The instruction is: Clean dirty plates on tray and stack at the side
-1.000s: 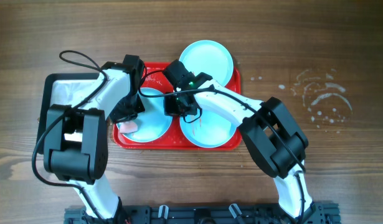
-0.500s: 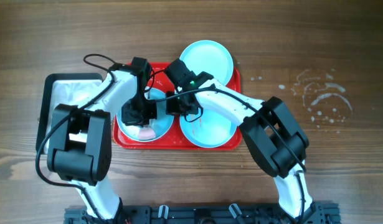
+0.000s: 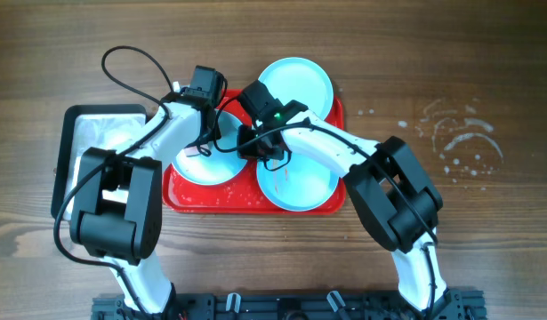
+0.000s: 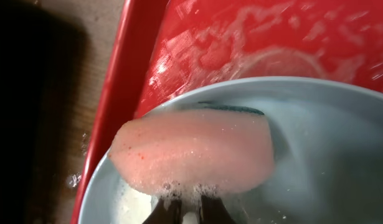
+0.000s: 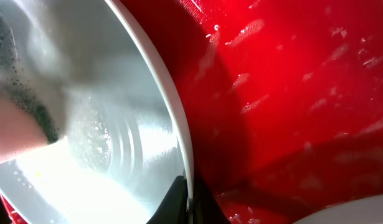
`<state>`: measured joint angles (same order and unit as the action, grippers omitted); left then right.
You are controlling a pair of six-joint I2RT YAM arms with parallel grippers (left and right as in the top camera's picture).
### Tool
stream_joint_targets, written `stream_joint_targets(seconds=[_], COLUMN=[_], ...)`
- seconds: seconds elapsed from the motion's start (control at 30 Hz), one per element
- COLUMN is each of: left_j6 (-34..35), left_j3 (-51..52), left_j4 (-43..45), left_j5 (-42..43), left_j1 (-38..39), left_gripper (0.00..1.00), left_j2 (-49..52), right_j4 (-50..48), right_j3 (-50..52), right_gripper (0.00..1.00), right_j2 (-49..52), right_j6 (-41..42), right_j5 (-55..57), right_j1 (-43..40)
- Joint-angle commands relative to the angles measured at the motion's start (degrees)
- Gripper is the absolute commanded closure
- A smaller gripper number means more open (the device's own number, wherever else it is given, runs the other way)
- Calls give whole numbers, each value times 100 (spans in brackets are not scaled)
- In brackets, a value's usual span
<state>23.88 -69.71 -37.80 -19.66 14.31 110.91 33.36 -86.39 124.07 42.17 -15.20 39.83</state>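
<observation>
the large red rectangular plastic tray (image 3: pixel 221 201) lies with its long axis running left to right in your overhead view. three pale turquoise glossy round plates sit on it: the left plate (image 3: pixel 206 165), the far plate (image 3: pixel 300 84) and the near-right plate (image 3: pixel 300 187). your left arm reaches over the tray's left part with its wrist bent down. the left gripper (image 4: pixel 186 214) is clamped on a pink foamy sponge (image 4: pixel 191 155), which lies crosswise against the left plate's inside. your right gripper (image 5: pixel 187 199) pinches that plate's rim. the left plate looks wet and sudsy.
</observation>
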Motion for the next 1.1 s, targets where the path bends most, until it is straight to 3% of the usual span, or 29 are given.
stream_joint_targets(seconds=[0.0,0.07,0.17,0.33,0.53,0.73,0.87,1.07], left_j6=[103,105,55,57,-2,-114,-116,-114], left_j3=[68,-142,-796,-1394,-1394,-1392,-1388,-1386], left_j4=[-483,-977,-1539,-2317,-2697,-2688,-2697,-2643], left_j5=[-566,-654,745,1021,2024,2673,2734,2734], left_j1=[-31,-31,-33,-74,-649,-1462,-1478,-1414], left_gripper=[96,96,96,96,96,96,96,96], left_j2=[170,166,-66,-745,-1226,-1217,-1180,-1060], right_j4=[63,31,-42,-22,999,1384,1403,610], right_j3=[118,118,118,114,114,114,114,116], right_gripper=[96,96,96,96,96,96,96,95], right_j2=[107,107,107,-350,-1851,-2210,-2210,-2208], right_j6=[-168,-170,-168,-278,-885,-1071,-1113,-1902], right_j5=[46,4,0,247,2234,4356,6054,8535], right_j1=[59,59,59,-61,-157,186,769,1757])
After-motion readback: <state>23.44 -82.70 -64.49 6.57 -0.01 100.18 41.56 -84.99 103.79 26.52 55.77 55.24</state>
